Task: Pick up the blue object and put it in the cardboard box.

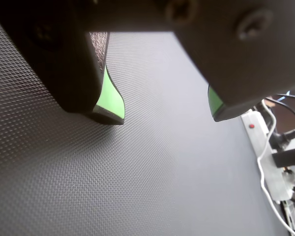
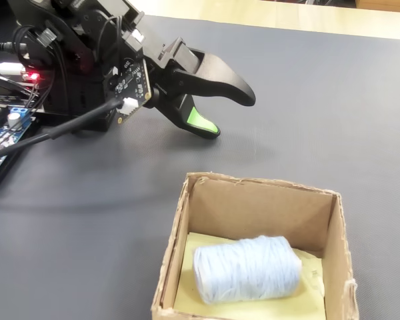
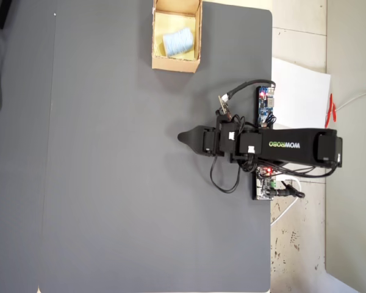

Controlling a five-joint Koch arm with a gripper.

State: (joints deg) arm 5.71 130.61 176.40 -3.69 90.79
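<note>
The blue object (image 2: 247, 269), a pale blue wound roll, lies on its side inside the cardboard box (image 2: 257, 212), on the box's yellowish floor. From overhead the blue object (image 3: 177, 41) and the cardboard box (image 3: 175, 63) sit at the mat's top edge. My gripper (image 2: 232, 115) hovers low over the bare mat, well away from the box. It is open: in the wrist view the gripper (image 1: 165, 115) shows two green-padded fingers (image 1: 111, 101) wide apart with only mat between them. The overhead view has the gripper (image 3: 182, 137) pointing left at mid-mat.
A blue circuit board (image 3: 265, 105) and tangled cables (image 3: 222, 177) sit beside the arm's base at the mat's right edge. A white power strip (image 1: 260, 142) with cords lies past the mat. White paper (image 3: 302, 91) lies off the mat.
</note>
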